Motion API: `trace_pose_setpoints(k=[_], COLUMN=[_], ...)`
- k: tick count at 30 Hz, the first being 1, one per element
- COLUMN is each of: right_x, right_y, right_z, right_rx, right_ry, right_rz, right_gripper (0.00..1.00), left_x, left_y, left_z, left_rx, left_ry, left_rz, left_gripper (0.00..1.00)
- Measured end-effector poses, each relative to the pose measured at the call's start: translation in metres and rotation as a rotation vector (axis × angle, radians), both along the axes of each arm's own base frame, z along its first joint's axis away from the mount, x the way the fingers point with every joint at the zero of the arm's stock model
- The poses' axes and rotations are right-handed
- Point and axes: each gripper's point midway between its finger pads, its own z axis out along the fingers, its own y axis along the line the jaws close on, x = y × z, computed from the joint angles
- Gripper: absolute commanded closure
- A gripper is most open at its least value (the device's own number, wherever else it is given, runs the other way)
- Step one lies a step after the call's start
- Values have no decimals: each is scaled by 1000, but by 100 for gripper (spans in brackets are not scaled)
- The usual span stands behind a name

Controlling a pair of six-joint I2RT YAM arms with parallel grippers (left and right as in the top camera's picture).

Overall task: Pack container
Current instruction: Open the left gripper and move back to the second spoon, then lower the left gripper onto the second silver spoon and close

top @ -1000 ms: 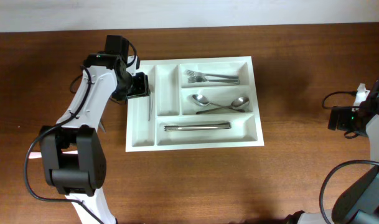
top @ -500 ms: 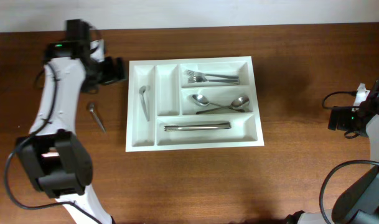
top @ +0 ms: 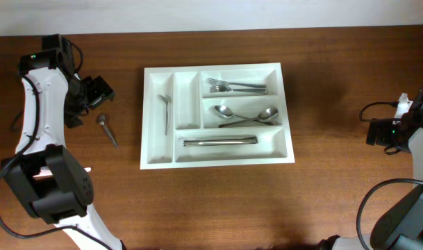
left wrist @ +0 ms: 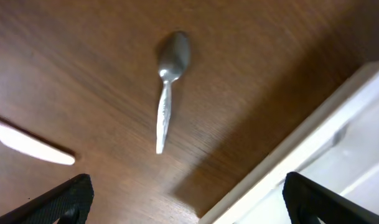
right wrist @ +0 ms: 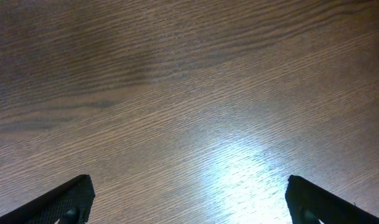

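The white container (top: 211, 69) sits mid-table. It holds a small spoon (top: 164, 111) in its leftmost narrow compartment, forks (top: 235, 87), two spoons (top: 246, 116) and a knife (top: 219, 142). Another small spoon (top: 107, 129) lies on the wood left of the container, also seen in the left wrist view as the spoon (left wrist: 167, 87). My left gripper (top: 96, 92) hovers open just above and left of that spoon, with nothing between its fingers (left wrist: 65, 199). The container's edge (left wrist: 338, 137) shows at the right of that view. My right gripper (top: 378, 132) stands open over bare wood at the far right.
A white flat object (left wrist: 30, 144) lies on the wood at the left of the left wrist view. The right gripper (right wrist: 189, 202) sees only table surface. The table's back edge runs along the top of the overhead view.
The left gripper opened and left a small spoon in the container's leftmost compartment, then swung away left to the spoon on the table. The right arm has not moved.
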Motion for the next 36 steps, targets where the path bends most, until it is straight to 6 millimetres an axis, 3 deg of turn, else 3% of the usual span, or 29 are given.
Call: trace_pose_setpoints(k=[13,25,36], right_x=[0,0,0], right_y=[0,0,0], right_z=[0,0,0], right_rx=[0,0,0], right_ry=[0,0,0], right_rz=[1,1,1], right_gripper=[1,1,1], left_x=[2,10,4], left_y=[2,6,8], left_z=[-68,-74,-104], left_rx=[-25,-19,-34], left_ry=[144,122,189], left_rz=[64,20,12], left_gripper=[1,1,1])
